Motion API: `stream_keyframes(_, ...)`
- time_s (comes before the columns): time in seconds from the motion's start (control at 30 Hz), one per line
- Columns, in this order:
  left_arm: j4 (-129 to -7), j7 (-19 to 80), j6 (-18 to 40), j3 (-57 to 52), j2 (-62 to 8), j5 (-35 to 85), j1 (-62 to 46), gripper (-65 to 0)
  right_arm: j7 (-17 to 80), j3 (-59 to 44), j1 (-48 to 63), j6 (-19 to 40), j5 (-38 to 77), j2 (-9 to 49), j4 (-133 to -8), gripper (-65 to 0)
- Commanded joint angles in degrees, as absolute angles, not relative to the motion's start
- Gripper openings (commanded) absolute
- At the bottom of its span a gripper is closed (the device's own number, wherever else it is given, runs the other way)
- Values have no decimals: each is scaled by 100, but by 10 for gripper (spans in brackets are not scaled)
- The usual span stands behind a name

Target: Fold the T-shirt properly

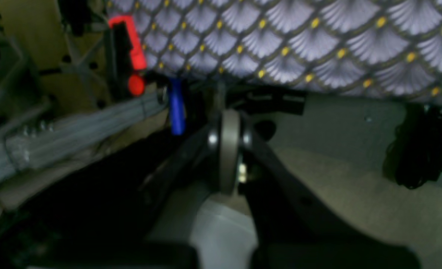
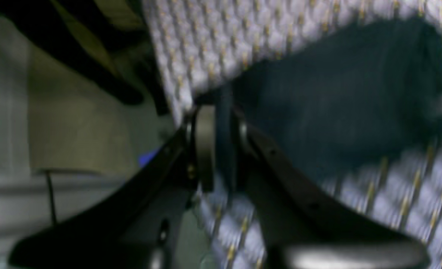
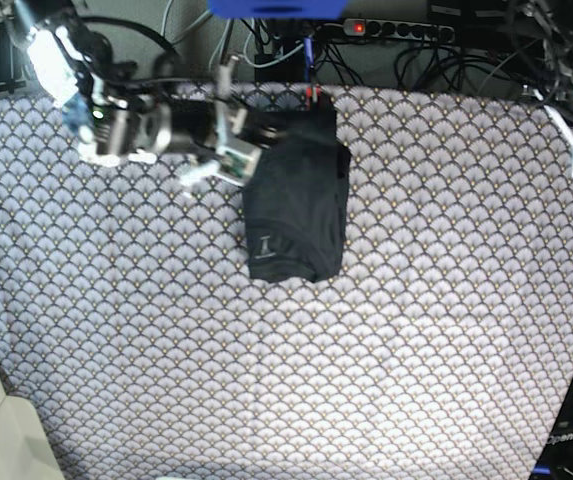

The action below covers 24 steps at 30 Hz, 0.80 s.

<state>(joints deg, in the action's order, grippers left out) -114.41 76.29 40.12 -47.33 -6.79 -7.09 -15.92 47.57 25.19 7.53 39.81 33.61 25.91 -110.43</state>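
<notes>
The T-shirt [image 3: 296, 200] lies folded into a narrow dark bundle on the table [image 3: 446, 300], which is covered by a pale cloth with a fan-scale pattern and small yellow dots. The bundle sits toward the far edge of the table, its long side running away from the camera, with a small pale label mark showing near its nearer end.

The right gripper [image 2: 217, 145] is above the far corner of that bundle. In the right wrist view the dark cloth lies beyond its two pads, and the jaws are part shut on nothing, so the gripper does not hold the T-shirt. The T-shirt spreads out ahead and to the side of the gripper, over the patterned cloth. In the base view this arm reaches in well above the far edge of the table, its gripper [image 3: 256, 140] over the T-shirt's far end.

The left gripper [image 1: 228, 149] is well apart from the T-shirt, off past the table's edge. Its pads are pressed together with nothing between them. Ahead of it are the patterned cloth's edge, a red clamp [image 1: 131, 48] and a blue clip [image 1: 176, 108].
</notes>
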Motion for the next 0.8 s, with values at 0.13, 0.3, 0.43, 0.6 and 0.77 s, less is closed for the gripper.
stream_keyframes(0.13, -11556, 7371, 4000, -4787, -760, -752, -1789, -650, 4585, 1754, 1429, 4000, 3459, 3169, -11363, -603)
stream_keyframes(0.3, -11538, 6651, 4000, -4743, -558, -1121, -2158, -650, 4171, 760, 2413, 4000, 3459, 3459, -11336, -650)
stream_keyframes(0.43, -11530, 5842, 4000, -4743, -163, -1780, -2431, -650, 3574, -127, 3354, 4000, 3459, 3547, -11310, -650)
stream_keyframes(0.6, -11486, 4936, 4000, -4743, 391, -2448, -2677, -650, 3090, -857, 4198, 4000, 3451, 3582, -11301, -650)
stream_keyframes(0.77, -11459, 4268, 4000, -4796, 900, -3363, -2668, -650, 2492, -1305, 4884, 4000, 3310, 3477, -10923, -650)
